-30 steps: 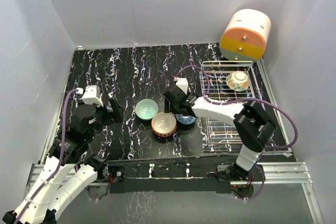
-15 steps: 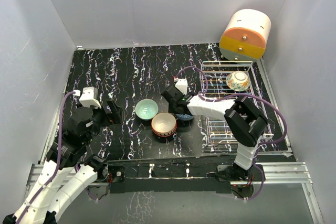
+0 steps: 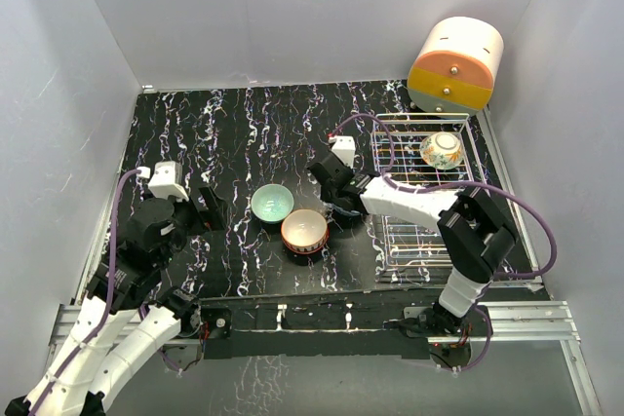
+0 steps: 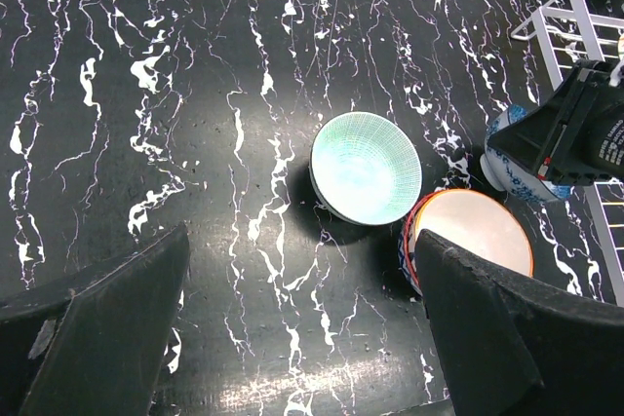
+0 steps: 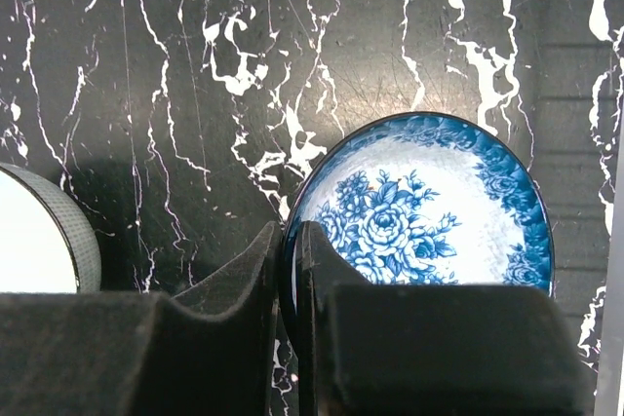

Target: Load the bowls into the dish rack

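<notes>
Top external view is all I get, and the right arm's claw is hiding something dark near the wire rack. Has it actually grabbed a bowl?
Observer: Yes. In the right wrist view, the right gripper is shut on the rim of the blue-and-white bowl, with one finger inside and one outside.
Operator: Is there anything in that bowl?
Observer: Nothing. The inside only has blue roses painted on white.
Operator: And the left claw, is it holding something?
Observer: No. In the left wrist view, the left gripper is wide open with nothing between its fingers. The mint green bowl lies ahead of it.
</notes>
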Motion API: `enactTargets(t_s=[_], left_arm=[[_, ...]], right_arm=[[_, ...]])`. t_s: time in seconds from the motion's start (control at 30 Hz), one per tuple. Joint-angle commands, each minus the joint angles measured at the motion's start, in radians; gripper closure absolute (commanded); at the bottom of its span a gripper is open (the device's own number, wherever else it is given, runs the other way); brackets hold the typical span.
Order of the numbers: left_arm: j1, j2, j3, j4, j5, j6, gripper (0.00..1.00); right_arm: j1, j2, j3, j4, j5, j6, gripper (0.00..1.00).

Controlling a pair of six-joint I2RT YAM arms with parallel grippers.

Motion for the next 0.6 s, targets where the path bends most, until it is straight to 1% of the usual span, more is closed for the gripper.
enactTargets(t_s=[0.0, 0.07, 0.13, 0.23, 0.3, 0.4, 0.47, 0.57], left_arm=[[-0.003, 0.007, 0.014, -0.012, -0.007, 0.006, 0.03], [-0.003, 0.008, 0.019, -0.014, -0.008, 0.005, 0.03], [-0.004, 0.009, 0.024, -0.019, -0.008, 0.006, 0.03], [-0.003, 0.011, 0.032, -0.021, -0.014, 0.007, 0.03], [-0.004, 0.014, 0.036, -0.023, -0.014, 0.009, 0.03], [-0.004, 0.019, 0.043, -0.023, -0.013, 0.007, 0.03], [-0.004, 0.020, 0.040, -0.020, -0.011, 0.004, 0.03], [-0.004, 0.020, 0.036, -0.013, -0.004, -0.003, 0.03]], right_arm=[[0.001, -0.078, -0.022, 0.087, 0.008, -0.022, 0.92], [-0.003, -0.107, -0.045, 0.119, -0.024, -0.026, 0.92], [-0.005, -0.155, -0.075, 0.196, -0.101, -0.053, 0.92], [-0.015, -0.237, -0.105, 0.321, -0.277, -0.085, 0.92], [-0.017, -0.290, -0.100, 0.356, -0.356, -0.086, 0.92], [-0.034, -0.382, -0.090, 0.379, -0.416, -0.076, 0.92], [-0.073, -0.441, -0.096, 0.381, -0.449, -0.054, 0.92], [-0.211, -0.519, -0.136, 0.401, -0.585, 0.014, 0.92]])
